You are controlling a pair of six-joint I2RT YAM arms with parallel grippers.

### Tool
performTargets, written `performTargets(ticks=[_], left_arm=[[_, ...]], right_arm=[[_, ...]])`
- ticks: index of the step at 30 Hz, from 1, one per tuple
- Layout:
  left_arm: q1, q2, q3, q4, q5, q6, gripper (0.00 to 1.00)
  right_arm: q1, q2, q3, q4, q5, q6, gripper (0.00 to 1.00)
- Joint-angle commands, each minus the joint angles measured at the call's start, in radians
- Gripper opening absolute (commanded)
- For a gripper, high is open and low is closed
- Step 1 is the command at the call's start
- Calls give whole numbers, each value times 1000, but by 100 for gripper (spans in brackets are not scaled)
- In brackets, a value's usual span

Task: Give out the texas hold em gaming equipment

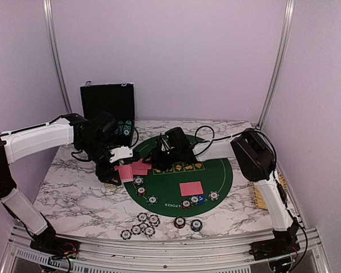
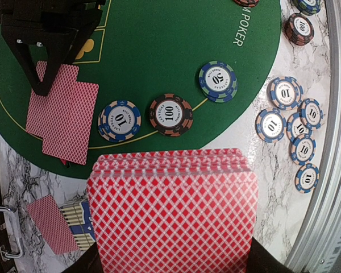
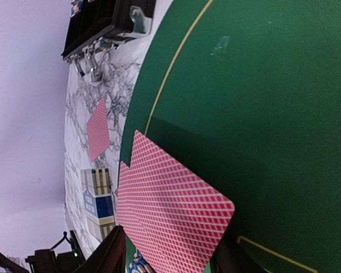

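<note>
a robotics lab test cell: two white-and-black robot arms are bolted to a slotted aluminium rail at the edge of a marble-patterned table. aluminium frame posts and plain lilac wall panels enclose it.

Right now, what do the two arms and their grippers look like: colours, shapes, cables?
Both arms have white box-shaped links joined by black joints. The left arm and right arm each carry a thin black cable. The left gripper is black with a white bracket; the right gripper is black with a small white part. No markings are legible.
</note>
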Motion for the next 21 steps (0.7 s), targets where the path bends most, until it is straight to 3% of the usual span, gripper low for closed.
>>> performTargets(ticks=[1,7,14,21], left_arm=[[-1,-34,5,-24,8,6,4],[-1,-34,10,-26,11,6,4],[-1,-38,10,-26,14,6,4],[-1,-34,16,-26,14,2,4]], right_arm=[[8,-40,54,-117,56,-68,54],[18,-63,74,-256,136,-134,67],[40,-81,100,-355,203,-193,70],[41,-98,34,-206,91,-133,71]])
